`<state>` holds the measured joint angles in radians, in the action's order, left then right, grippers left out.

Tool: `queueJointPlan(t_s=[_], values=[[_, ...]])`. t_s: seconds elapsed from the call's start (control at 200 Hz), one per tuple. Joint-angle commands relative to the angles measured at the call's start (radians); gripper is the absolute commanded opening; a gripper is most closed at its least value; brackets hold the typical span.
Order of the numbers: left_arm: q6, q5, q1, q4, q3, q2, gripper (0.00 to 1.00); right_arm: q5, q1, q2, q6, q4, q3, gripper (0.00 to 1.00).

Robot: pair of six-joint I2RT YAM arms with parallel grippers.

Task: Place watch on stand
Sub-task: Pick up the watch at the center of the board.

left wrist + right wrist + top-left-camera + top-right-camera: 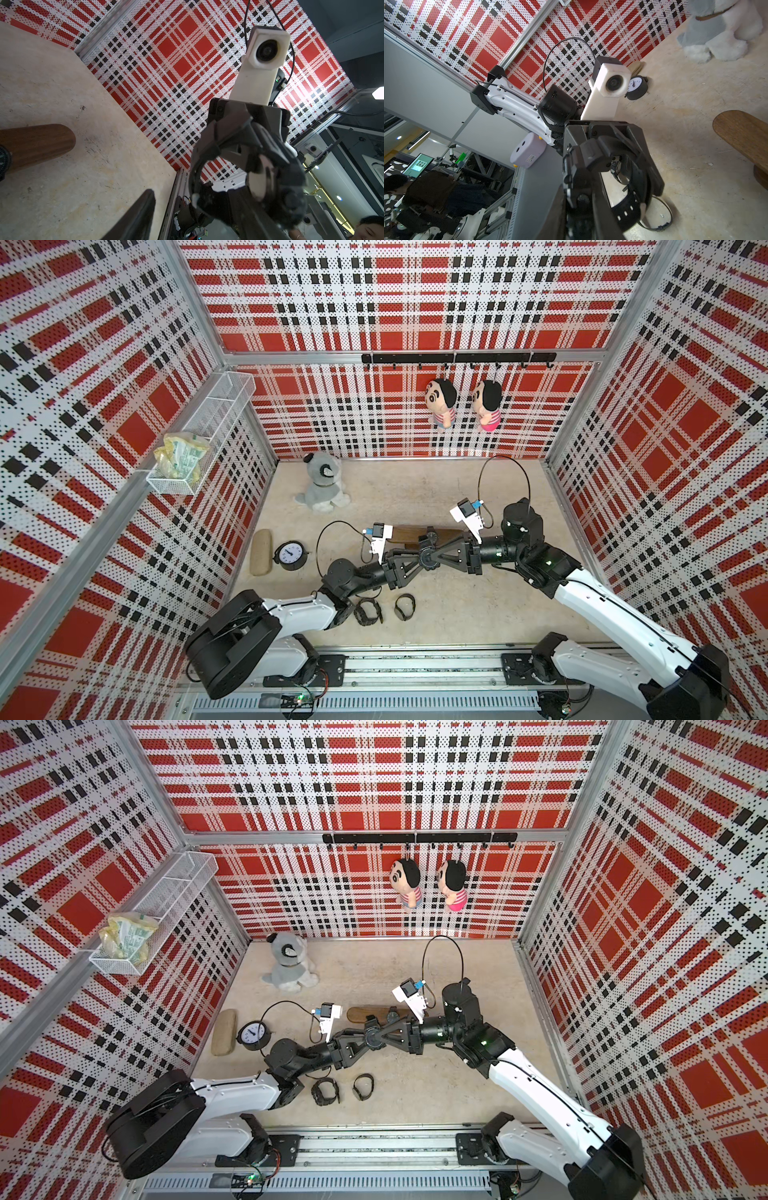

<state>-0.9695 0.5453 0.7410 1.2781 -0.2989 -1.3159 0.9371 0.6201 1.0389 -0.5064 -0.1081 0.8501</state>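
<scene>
A black watch [427,559] hangs in mid-air just in front of the stand [409,534], a brown wooden bar. My right gripper [434,558] is shut on the watch's case [581,199], and the strap [633,207] loops free. My left gripper [419,561] comes from the opposite side, tip to tip with the right. Its jaws stand open around the strap [196,176], one finger [137,216] well clear of it. Another watch [3,160] sits on the bar [37,143]. In both top views the grippers hide part of the stand [365,1014].
Two more black watches [368,611] [404,605] lie on the table by the left arm. A round clock [290,556] and a beige case [260,551] stand at the left. A plush dog [322,485] sits behind them. Dolls [440,400] hang on the back wall.
</scene>
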Motion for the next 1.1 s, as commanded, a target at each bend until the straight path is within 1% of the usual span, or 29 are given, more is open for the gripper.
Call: queueJointPlan(t_s=[0.0,0.09,0.145,0.235,0.311,0.526,0.596,0.631,0.666,0.701,0.716,0.737,0.802,0.837,0.857,0.922,0.957,1.097], values=[[-0.001,0.012,0.004,0.033,-0.029,-0.02,0.62,-0.006,0.028,0.02,0.03,-0.002,0.028,0.0],[0.003,0.008,0.008,0.033,-0.037,-0.031,0.6,-0.009,0.041,0.031,0.034,-0.007,0.029,0.0],[0.005,0.006,0.009,0.033,-0.041,-0.036,0.57,-0.017,0.046,0.033,0.035,-0.008,0.031,0.0],[0.002,0.006,0.009,0.033,-0.05,-0.043,0.46,-0.024,0.049,0.035,0.04,-0.017,0.036,0.0],[-0.001,0.009,0.009,0.033,-0.055,-0.05,0.4,-0.032,0.051,0.04,0.042,-0.025,0.039,0.0],[-0.006,0.001,0.006,0.036,-0.035,-0.043,0.18,-0.083,0.05,0.046,0.065,-0.08,0.065,0.0],[-0.007,-0.011,0.003,0.041,-0.018,-0.035,0.11,-0.112,0.051,0.04,0.074,-0.102,0.072,0.13],[-0.01,-0.017,0.001,0.045,-0.009,-0.031,0.06,-0.13,0.05,0.038,0.081,-0.123,0.079,0.22],[-0.016,-0.021,-0.001,0.054,-0.002,-0.028,0.0,-0.148,0.05,0.035,0.097,-0.151,0.089,0.28],[-0.019,-0.029,-0.004,0.061,0.006,-0.025,0.0,-0.163,0.052,0.034,0.108,-0.173,0.094,0.34],[-0.022,-0.036,-0.007,0.061,0.01,-0.022,0.0,-0.172,0.051,0.034,0.112,-0.184,0.097,0.4],[-0.024,-0.05,-0.006,0.056,0.015,-0.019,0.0,-0.189,0.05,0.032,0.117,-0.197,0.101,0.46],[-0.017,-0.089,-0.01,0.032,0.031,-0.003,0.0,-0.219,0.051,0.028,0.137,-0.235,0.109,0.57],[-0.014,-0.111,-0.013,0.02,0.041,0.005,0.0,-0.246,0.05,0.027,0.147,-0.26,0.114,0.71],[-0.015,-0.128,-0.014,0.013,0.047,0.01,0.0,-0.267,0.051,0.028,0.15,-0.275,0.119,0.76],[-0.016,-0.172,-0.018,-0.005,0.067,0.025,0.0,-0.32,0.05,0.034,0.169,-0.323,0.137,0.83],[-0.02,-0.195,-0.02,-0.018,0.075,0.03,0.0,-0.372,0.051,0.036,0.177,-0.358,0.153,0.86],[-0.027,-0.297,-0.022,-0.116,0.086,0.047,0.0,-0.53,0.05,0.044,0.193,-0.449,0.207,0.88]])
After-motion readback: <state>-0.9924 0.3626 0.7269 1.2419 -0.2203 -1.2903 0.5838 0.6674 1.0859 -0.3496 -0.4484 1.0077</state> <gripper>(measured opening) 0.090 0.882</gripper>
